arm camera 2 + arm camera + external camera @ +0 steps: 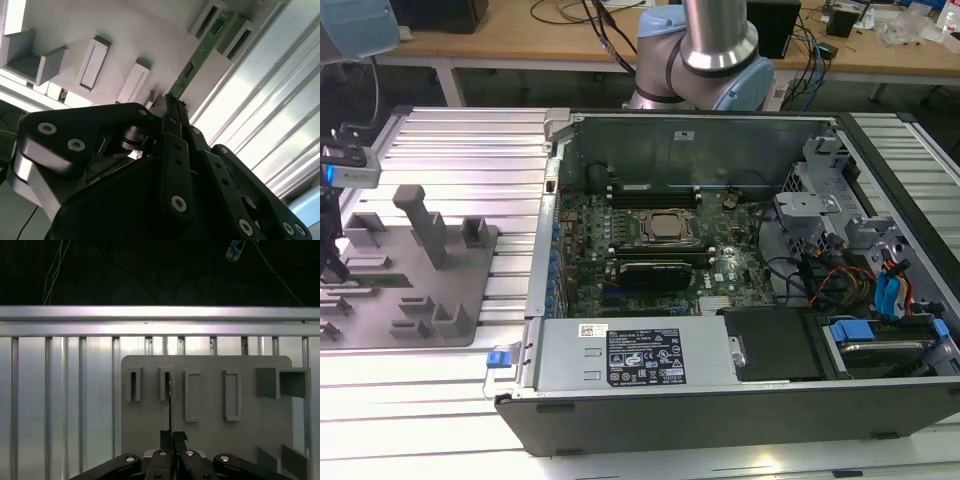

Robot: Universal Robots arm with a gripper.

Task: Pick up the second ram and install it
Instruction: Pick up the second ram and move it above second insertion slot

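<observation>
Here, in the second wrist view, the gripper (170, 104) has its black fingers (173, 145) drawn narrow and pinched onto one end of the second ram (201, 52). The thin green stick runs away from the fingertips at a slant across the grey tray (125, 30). Its far end lies between two raised rectangular holders of that tray. In the first wrist view the gripper (172, 436) sits over the tray (210, 440), and the ram (170, 400) is seen edge-on as a fine dark line. That line runs from the fingertips to one of the narrow upright slots. Whether the stick is clear of the holder or seated in it cannot be told. In the exterior view the tray (380, 330) lies at the exterior view's left on the ribbed aluminium table (460, 150), with several upright posts standing on it. The gripper end of the arm reaches in over the tray at the left edge of the frame. The open computer case (720, 420) fills the centre and the exterior view's right, well apart from the tray. Inside it the motherboard (730, 265) carries the square CPU socket (665, 228), with long black memory slots (655, 190) just beside it. The arm's base (710, 50) stands behind the case in the upper centre of the frame.
</observation>
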